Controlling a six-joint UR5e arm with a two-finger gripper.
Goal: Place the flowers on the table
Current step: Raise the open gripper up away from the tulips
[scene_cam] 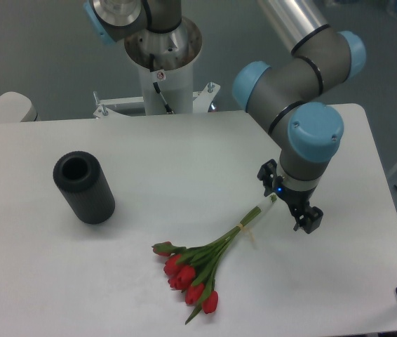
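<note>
1. The flowers (197, 270) are lying flat on the white desk (184, 161), toward the front edge, with the red heads pointing front-left and the tied stems running back and right.
2. The tool (287, 199) is hovering above and just beyond the pale cut ends of the stems. It's not clenched on them but released; the fingers are open.
3. The arm is reaching down from the back right, its blue-capped joints hanging over the right side of the desk.
4. 1 black cylinder (84, 187) is resting on the left side, hollow end facing up and back, well apart from the flowers.
</note>
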